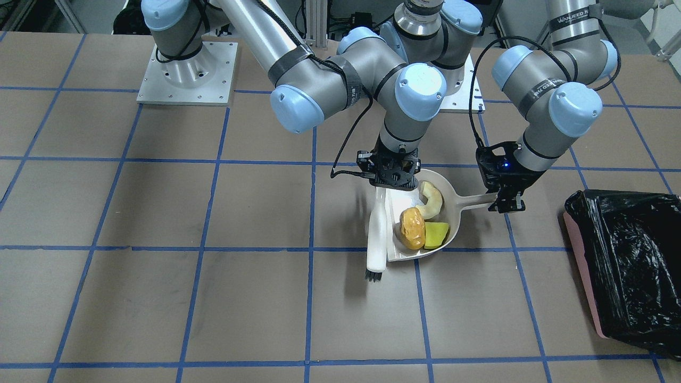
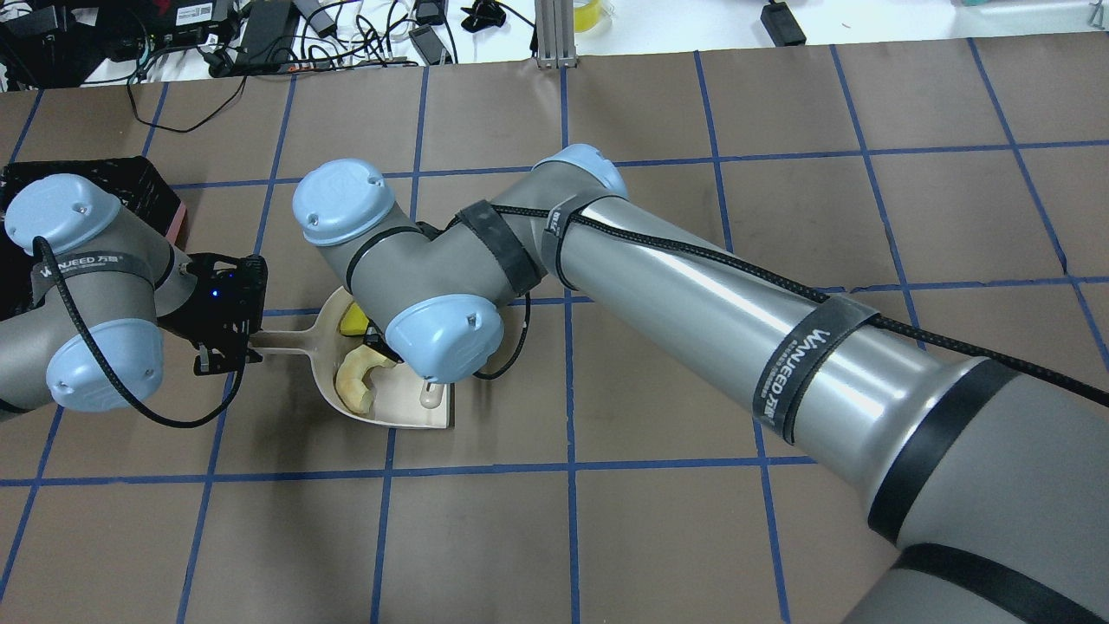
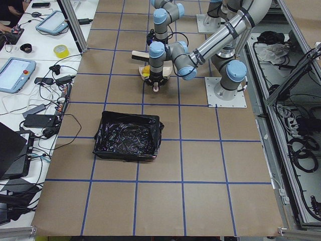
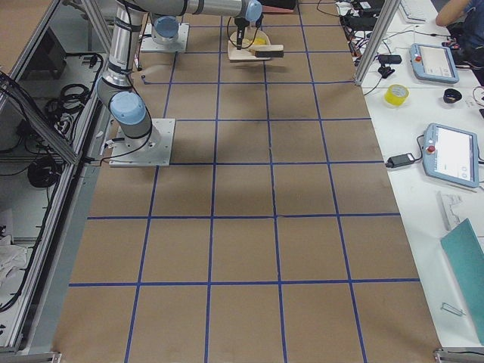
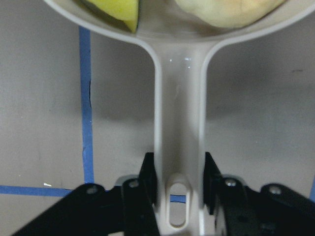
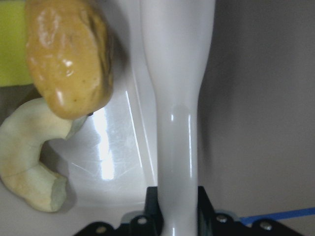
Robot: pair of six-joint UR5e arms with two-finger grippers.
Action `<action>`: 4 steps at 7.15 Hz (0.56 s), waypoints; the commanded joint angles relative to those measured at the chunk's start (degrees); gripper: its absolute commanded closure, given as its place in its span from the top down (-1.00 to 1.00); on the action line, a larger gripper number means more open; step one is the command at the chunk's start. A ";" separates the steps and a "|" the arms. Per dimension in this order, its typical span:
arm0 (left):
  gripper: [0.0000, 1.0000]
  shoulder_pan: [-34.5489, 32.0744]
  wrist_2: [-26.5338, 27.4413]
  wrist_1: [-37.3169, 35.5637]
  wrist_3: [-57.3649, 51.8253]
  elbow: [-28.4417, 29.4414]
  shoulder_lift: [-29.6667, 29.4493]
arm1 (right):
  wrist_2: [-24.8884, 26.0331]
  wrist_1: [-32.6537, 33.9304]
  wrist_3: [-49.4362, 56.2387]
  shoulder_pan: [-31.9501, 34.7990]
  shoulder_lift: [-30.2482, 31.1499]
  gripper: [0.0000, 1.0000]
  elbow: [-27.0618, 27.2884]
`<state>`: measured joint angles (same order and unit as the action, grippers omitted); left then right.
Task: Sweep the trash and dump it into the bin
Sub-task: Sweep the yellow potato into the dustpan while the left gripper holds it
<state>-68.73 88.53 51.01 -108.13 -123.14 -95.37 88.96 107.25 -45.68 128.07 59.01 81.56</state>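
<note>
Left gripper (image 5: 179, 179) — clamped on dustpan (image 1: 458, 207) handle. Right gripper (image 6: 177, 201) — clamped on brush (image 1: 376, 236) handle, brush along dustpan's open edge. Trash (image 1: 412, 227) lies inside dustpan. Bin (image 1: 628, 266) well apart.

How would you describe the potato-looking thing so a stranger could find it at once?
On the brown table with blue grid lines, look for the beige dustpan. Three scraps lie in it. The lump is the rounded, glossy orange-brown one nearest the white brush, unlike the pale curved rind and the flat yellow-green wedge beside it.
</note>
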 commanded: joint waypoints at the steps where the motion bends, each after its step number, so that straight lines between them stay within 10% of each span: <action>1: -1.00 1.74 -2.73 -0.03 -0.41 0.18 -0.08 | 2.17 -3.17 4.61 -5.51 3.37 -0.96 0.53; 4: -1.00 10.34 -8.46 1.11 -0.68 2.19 0.36 | 2.27 -5.82 9.62 -15.53 8.12 -0.97 3.33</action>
<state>-62.03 81.86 51.65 -108.72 -122.22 -95.12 91.12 102.46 -38.79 116.84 65.25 83.58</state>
